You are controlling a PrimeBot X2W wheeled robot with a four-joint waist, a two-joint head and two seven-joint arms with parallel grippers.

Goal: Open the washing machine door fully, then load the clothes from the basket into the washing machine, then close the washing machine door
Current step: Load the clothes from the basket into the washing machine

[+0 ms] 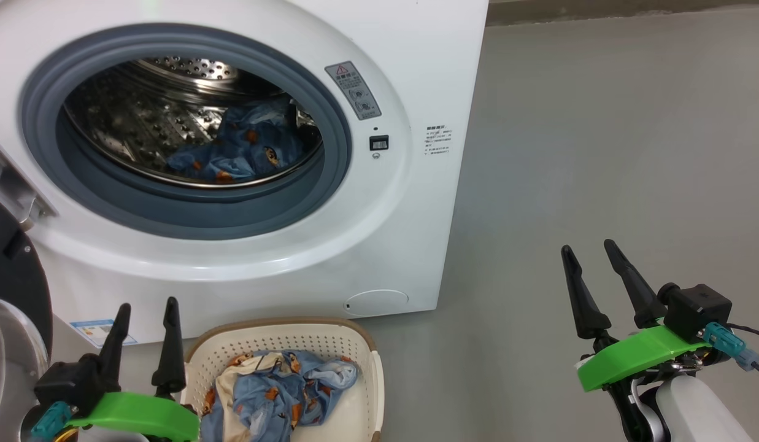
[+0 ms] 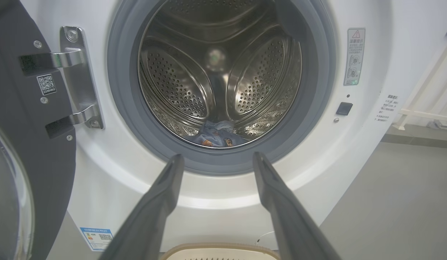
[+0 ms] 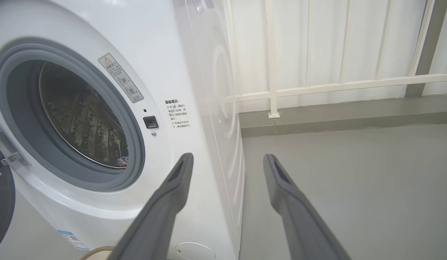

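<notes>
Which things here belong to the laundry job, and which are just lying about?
Job: washer, door, basket, clothes in it and in the drum, left tool, right tool.
Just there: railing, floor.

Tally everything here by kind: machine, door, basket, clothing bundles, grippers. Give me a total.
Washing machine: 1
Washing machine door: 1
Basket: 1
Clothes bundles: 2 (drum bundle, basket bundle)
Grippers: 2 (left gripper, right gripper)
Total: 7
</notes>
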